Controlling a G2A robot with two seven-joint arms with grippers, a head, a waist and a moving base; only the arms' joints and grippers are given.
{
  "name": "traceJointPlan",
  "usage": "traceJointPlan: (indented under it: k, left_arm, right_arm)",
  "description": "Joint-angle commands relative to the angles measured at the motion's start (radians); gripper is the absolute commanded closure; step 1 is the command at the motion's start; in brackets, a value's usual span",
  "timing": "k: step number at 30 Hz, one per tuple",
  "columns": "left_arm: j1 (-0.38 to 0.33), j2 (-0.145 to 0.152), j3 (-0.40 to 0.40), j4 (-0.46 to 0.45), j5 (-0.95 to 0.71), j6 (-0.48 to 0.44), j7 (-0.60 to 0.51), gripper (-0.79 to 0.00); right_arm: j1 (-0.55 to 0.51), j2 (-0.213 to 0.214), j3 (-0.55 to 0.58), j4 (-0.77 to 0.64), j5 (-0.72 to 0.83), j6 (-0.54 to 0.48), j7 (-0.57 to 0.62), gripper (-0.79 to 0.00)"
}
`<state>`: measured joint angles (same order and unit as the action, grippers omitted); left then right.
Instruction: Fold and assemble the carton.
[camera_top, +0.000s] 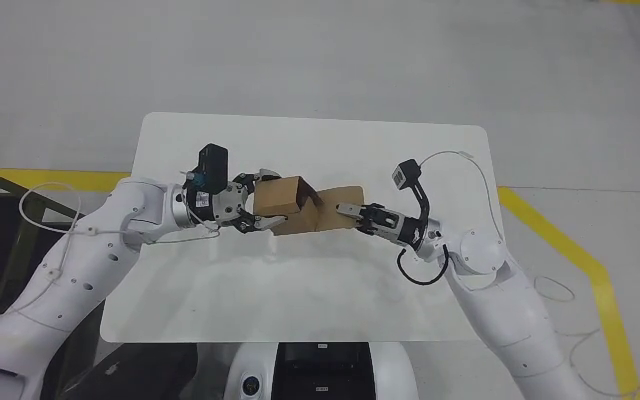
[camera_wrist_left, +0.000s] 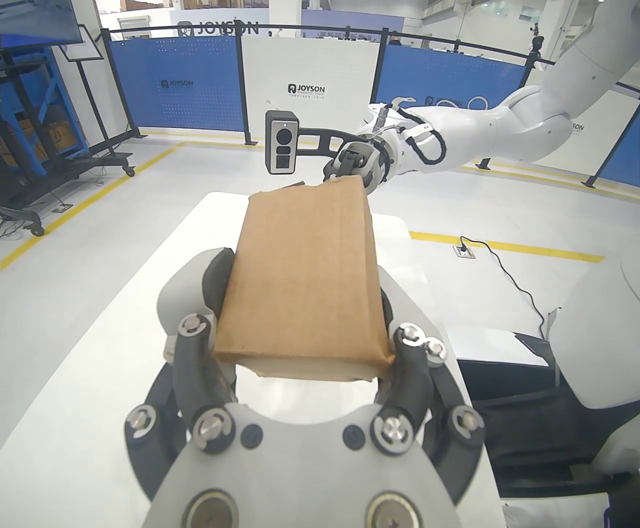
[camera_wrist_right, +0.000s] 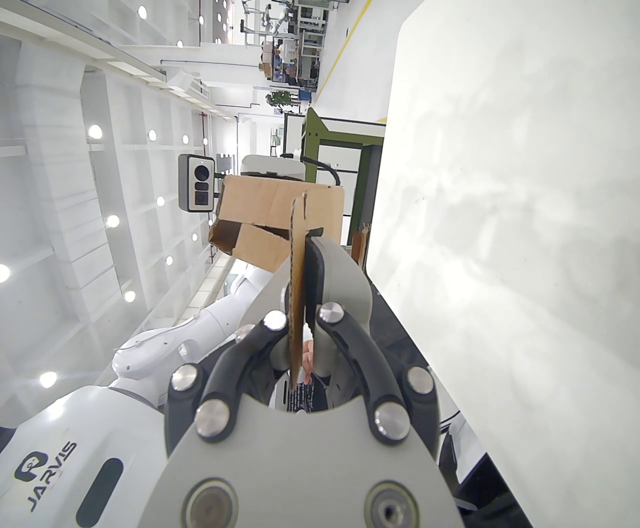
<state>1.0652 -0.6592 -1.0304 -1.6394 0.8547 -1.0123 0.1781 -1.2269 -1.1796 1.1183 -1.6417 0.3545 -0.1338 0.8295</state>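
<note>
A brown cardboard carton (camera_top: 290, 200) hangs above the middle of the white table (camera_top: 300, 140), held between both arms. My left gripper (camera_top: 252, 205) is shut on the carton's boxed body (camera_wrist_left: 300, 280), with a finger on each side wall. One long flap (camera_top: 340, 205) sticks out toward the other arm. My right gripper (camera_top: 345, 210) is shut on that flap (camera_wrist_right: 297, 280), pinching its edge between the pads (camera_wrist_right: 315, 270). In the right wrist view the carton's open end (camera_wrist_right: 260, 225) shows, with its inner flaps partly folded. The left wrist view has the right gripper (camera_wrist_left: 350, 167) just beyond the carton's far edge.
The table's bare white top (camera_top: 300, 290) lies below the carton. A yellow floor line (camera_top: 560, 240) runs past the table's right side. A black power cable (camera_wrist_left: 515, 280) crosses the floor beyond the table.
</note>
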Motion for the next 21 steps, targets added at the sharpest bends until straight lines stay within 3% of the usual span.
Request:
traceJointPlan:
  k: [1, 3, 6, 9, 21]
  left_arm:
    - [0.001, 0.0, 0.0, -0.001, 0.0, 0.0, 0.001, -0.557]
    - [0.002, 0.001, -0.001, -0.002, 0.0, 0.0, 0.001, -0.554]
    - [0.004, 0.001, 0.001, -0.005, -0.004, 0.0, 0.002, -0.6]
    - [0.004, 0.003, 0.006, -0.008, -0.018, 0.0, 0.001, -0.785]
    - [-0.014, 0.011, 0.028, -0.002, -0.078, 0.0, -0.013, -0.785]
  right_arm:
    - [0.0, 0.0, 0.0, -0.001, 0.001, 0.0, -0.002, -0.065]
    - [0.0, 0.0, 0.0, -0.002, 0.001, 0.0, -0.003, 0.0]
    - [0.0, 0.0, -0.001, -0.003, 0.003, -0.002, -0.002, 0.0]
    - [0.001, -0.002, -0.001, 0.001, 0.026, -0.011, -0.002, 0.0]
    - [0.0, -0.008, 0.002, 0.041, 0.161, -0.081, 0.035, 0.0]
